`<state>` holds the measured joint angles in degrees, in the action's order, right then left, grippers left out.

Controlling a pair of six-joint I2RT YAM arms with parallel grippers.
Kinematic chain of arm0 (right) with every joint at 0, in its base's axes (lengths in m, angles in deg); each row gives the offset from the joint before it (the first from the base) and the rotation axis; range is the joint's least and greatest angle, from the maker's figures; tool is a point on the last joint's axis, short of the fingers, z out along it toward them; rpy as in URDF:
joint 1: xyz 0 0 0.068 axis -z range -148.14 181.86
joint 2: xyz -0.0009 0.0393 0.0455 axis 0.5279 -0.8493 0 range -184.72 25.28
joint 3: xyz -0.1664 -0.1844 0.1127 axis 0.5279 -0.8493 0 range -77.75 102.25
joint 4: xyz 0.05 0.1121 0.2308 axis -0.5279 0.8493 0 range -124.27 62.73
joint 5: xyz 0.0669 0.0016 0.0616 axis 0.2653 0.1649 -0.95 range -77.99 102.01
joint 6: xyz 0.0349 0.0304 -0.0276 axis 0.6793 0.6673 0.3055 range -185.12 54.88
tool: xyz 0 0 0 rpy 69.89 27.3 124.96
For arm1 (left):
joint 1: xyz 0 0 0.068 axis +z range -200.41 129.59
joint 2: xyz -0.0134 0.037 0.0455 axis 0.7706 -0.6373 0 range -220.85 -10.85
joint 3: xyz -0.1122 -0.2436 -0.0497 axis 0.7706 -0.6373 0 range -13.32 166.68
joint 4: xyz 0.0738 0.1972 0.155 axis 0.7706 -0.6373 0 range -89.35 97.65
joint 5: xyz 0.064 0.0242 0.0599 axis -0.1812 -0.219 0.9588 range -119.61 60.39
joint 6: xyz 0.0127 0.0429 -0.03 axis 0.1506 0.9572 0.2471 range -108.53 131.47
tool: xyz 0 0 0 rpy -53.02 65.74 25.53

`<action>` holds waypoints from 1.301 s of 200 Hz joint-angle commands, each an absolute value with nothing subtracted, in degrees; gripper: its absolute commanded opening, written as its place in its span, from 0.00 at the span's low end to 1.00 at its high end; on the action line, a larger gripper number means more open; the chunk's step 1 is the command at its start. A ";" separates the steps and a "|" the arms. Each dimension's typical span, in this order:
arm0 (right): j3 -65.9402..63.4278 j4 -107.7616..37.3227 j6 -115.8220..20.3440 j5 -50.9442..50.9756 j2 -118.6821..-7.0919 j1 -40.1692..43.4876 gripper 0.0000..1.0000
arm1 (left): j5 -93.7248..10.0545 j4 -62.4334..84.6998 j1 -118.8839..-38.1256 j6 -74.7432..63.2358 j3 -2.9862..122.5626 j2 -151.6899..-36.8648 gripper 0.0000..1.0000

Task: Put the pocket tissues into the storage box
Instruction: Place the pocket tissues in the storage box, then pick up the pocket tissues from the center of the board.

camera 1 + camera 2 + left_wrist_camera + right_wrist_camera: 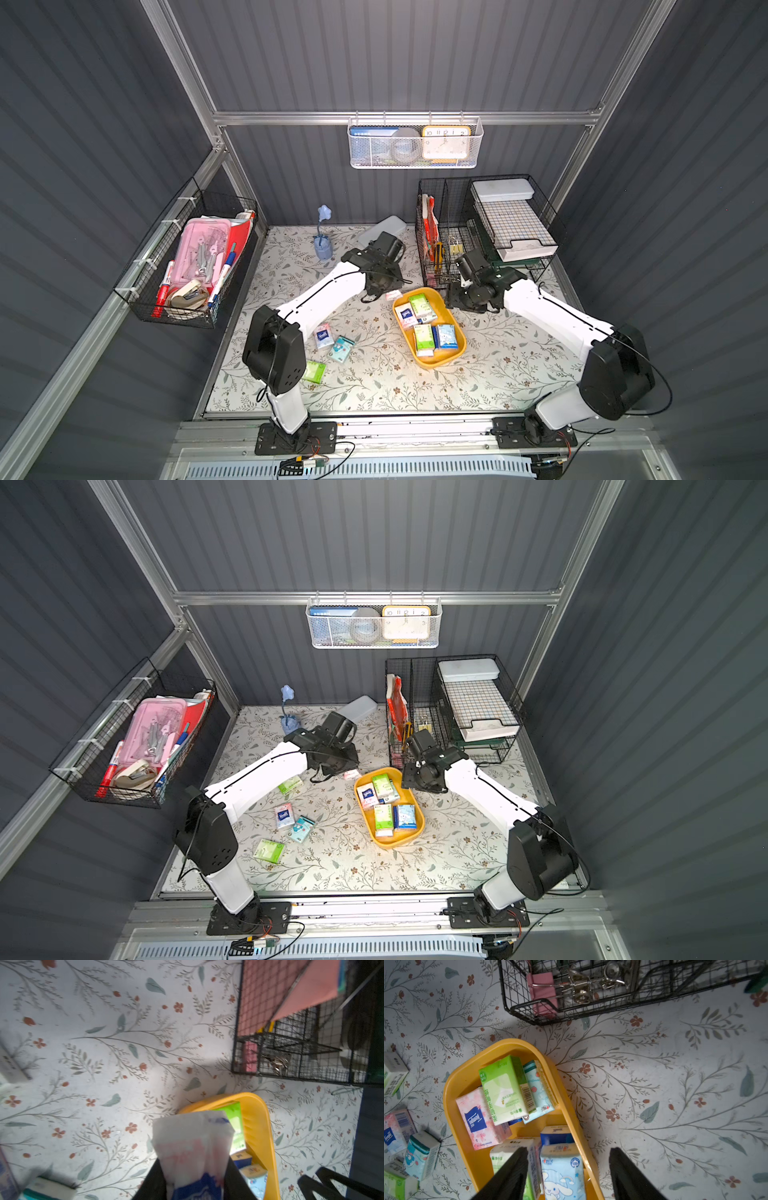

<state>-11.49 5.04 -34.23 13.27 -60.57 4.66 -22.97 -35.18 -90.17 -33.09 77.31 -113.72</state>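
The yellow storage box lies at the table's middle and holds several pocket tissues, among them a green packet, a pink one and a pale blue one. My left gripper is shut on a pink-and-white packet with a blue label, just beside the box's far left corner. My right gripper hangs open and empty over the box's far right rim. Loose packets lie on the table at the left: pink, teal, green and another green.
Black wire baskets stand just behind the box, a pink binder clip inside. A grey pencil case and a blue flower ornament sit at the back. A wire basket hangs on the left wall, a white mesh basket on the back wall.
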 commanded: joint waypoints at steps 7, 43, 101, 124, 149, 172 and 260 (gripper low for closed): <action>-14.05 3.92 -33.21 14.44 -57.84 6.91 0.67 | -23.13 -37.99 -95.66 -35.93 82.38 -119.55 0.37; -16.50 3.14 -32.96 14.07 -55.29 9.07 0.67 | -22.66 -38.49 -100.24 -38.30 87.72 -126.51 0.37; -17.45 2.49 -33.31 12.81 -53.83 10.06 0.67 | -20.87 -39.51 -101.65 -39.93 90.77 -131.28 0.39; -17.15 2.34 -33.31 12.38 -54.20 10.07 0.67 | -20.32 -39.52 -101.62 -41.75 92.69 -133.10 0.41; -17.23 2.34 -33.49 12.49 -53.89 10.06 0.67 | -20.70 -39.86 -101.60 -44.63 93.40 -134.40 0.46; -17.19 2.55 -33.68 12.73 -53.49 10.06 0.67 | -20.22 -40.16 -101.64 -47.25 92.44 -134.22 0.55; -16.54 2.53 -34.74 9.82 -53.58 9.98 0.67 | -16.16 -41.27 -101.38 -50.05 92.29 -127.66 0.93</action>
<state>-16.71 2.35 -34.12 11.46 -54.53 9.97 -19.65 -38.74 -101.74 -48.54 92.11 -132.80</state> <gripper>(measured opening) 0.665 0.929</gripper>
